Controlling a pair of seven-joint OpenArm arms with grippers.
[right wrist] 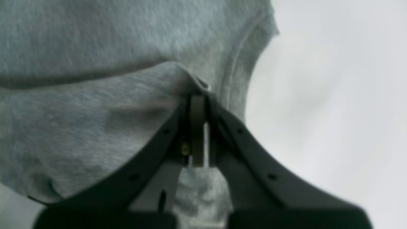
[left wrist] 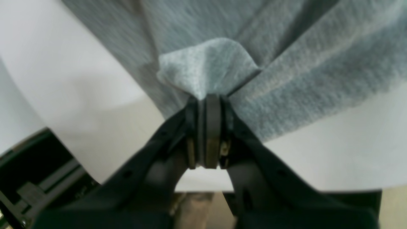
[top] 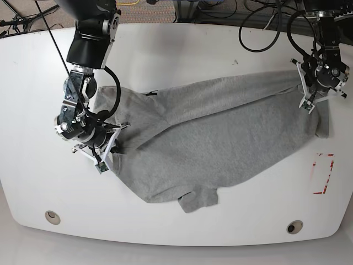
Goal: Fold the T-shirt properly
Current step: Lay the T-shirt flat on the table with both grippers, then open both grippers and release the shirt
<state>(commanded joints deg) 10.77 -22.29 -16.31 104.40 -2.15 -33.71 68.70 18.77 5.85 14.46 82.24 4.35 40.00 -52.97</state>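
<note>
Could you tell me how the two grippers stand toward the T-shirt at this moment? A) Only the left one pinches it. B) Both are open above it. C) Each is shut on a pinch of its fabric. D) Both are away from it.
C: the left gripper and the right gripper each clamp a fold of the T-shirt.

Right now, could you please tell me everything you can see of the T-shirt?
The T-shirt is heather-grey knit, short-sleeved, spread crumpled and slanted across the white table, one sleeve pointing toward the near edge. No print shows. The left gripper is shut on a pinched fold at one end; the right gripper is shut on fabric beside a stitched hem at the other.
</note>
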